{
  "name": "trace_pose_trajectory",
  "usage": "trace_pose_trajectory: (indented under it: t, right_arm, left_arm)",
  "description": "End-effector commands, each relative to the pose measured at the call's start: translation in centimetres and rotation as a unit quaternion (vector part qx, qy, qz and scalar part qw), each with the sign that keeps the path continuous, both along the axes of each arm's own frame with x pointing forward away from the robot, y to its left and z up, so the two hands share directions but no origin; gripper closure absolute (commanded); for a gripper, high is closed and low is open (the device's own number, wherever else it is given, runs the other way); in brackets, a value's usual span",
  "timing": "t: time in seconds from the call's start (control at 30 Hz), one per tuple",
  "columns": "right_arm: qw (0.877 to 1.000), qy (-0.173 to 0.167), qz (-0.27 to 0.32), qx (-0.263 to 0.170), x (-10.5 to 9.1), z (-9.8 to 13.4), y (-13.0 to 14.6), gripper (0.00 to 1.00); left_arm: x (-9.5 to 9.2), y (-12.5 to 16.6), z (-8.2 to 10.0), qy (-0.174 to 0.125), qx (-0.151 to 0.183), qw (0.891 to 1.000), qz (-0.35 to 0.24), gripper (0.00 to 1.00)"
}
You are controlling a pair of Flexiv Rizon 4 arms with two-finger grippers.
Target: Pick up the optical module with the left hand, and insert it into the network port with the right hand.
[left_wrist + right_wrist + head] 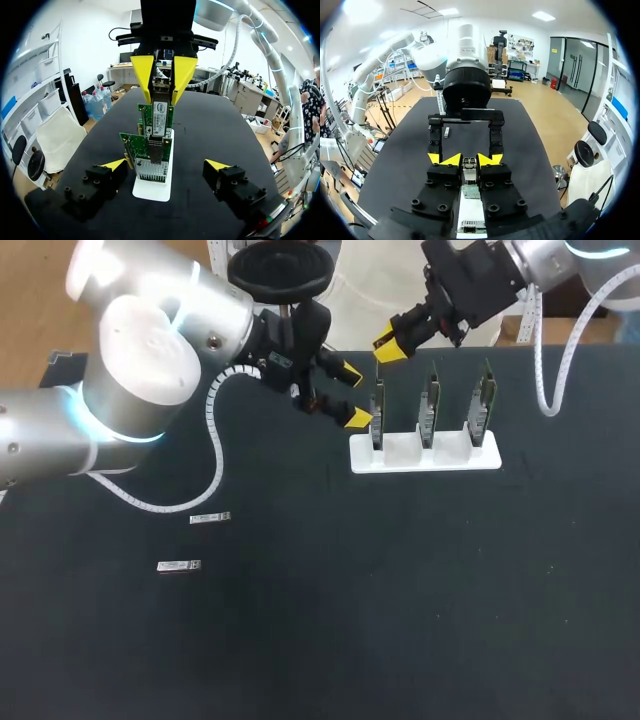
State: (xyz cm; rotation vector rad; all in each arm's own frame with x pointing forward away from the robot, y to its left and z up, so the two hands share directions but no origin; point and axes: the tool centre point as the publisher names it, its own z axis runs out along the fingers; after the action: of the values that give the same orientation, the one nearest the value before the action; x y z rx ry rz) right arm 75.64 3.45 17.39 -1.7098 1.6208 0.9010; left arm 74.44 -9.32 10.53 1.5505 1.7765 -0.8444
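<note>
One module (160,90) is clamped between the yellow tips of the right tool (468,159), held by its flanks so that its nose is free to point down toward a card (156,119). It hangs just above the row of three cards standing upright in a white stand (455,455) near the far edge of the tabletop (400,620), a little right of the middle. I think it is lined up with the card at the stand's left end, but the fingers hide the port itself and I cannot say whether the nose touches it.

With the module in the right tool, I judge the hand-over to be done and the insertion to be the step in hand. The stand holds the cards on edge with their ports facing up, which suits a straight push downward.

Just beside the stand's left end, the left tool (353,396) is spread open and holds nothing. Its fingers face along the row, clear of the right tool's path.

Two more modules lie flat well apart from the stand, toward the left edge: one (210,518) farther back, the other (179,566) nearer the front, both untouched.
</note>
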Motion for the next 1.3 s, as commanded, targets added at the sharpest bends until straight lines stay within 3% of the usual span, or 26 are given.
trace_pose_trajectory:
  t: [0.03,1.3]
  right_arm:
    - [1.0,-0.002,-0.001,0.0,-0.1,-0.28,0.02,1.0]
    - [1.0,-0.018,-0.001,-0.017,0.2,-0.42,-0.15,1.0]
  left_arm:
    - [0.11,-0.11,0.09,0.002,0.003,1.0,0.0,0.0]
    - [0.11,-0.11,0.09,0.002,0.003,1.0,0.0,0.0]
